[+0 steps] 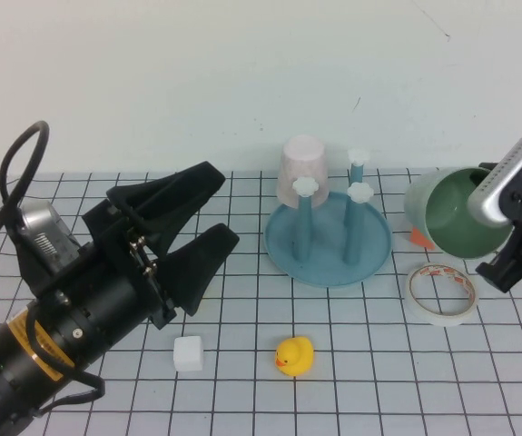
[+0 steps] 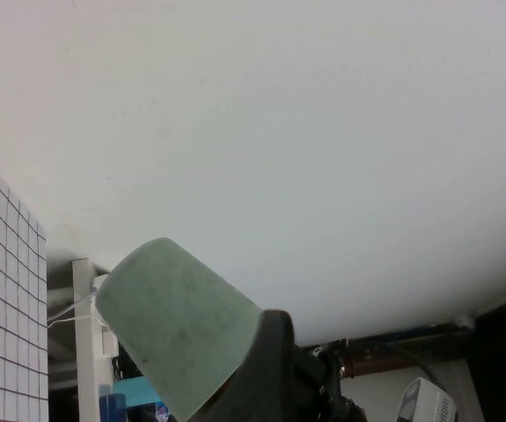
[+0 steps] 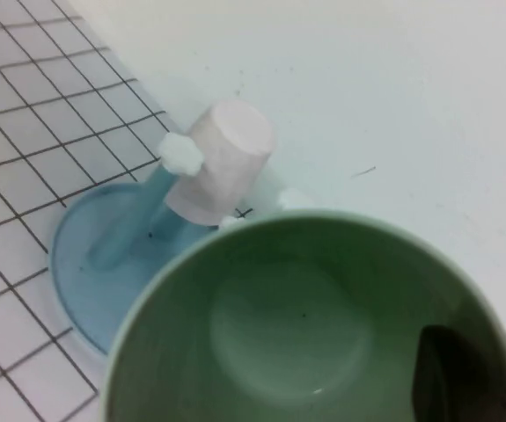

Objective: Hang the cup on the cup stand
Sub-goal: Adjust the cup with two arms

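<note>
On the left of the gridded counter (image 1: pixel 351 363), the left pincer (image 1: pixel 208 211) hovers with its two black fingers spread wide apart and nothing between them, pointing toward the middle of the scene. Just beside it, nearer the robot, a small white cube (image 1: pixel 188 353) lies on the counter, and to the right of that sits a yellow rubber duck (image 1: pixel 294 355). Behind the duck stands the cup stand (image 1: pixel 329 238), a round blue dish with upright blue pegs capped in white flowers; a pale pink cup (image 1: pixel 300 172) hangs upside down over its back-left peg. Further right, the cup (image 1: pixel 451 213) is raised off the counter and tilted, its open mouth facing the robot, well apart from the stand's pegs. The right pincer (image 3: pixel 464 374) is clamped on the cup's rim, one dark finger showing inside the mouth in the right wrist view. Below the cup a roll of white tape (image 1: pixel 440 292) lies flat on the counter, near the stand's right edge.
</note>
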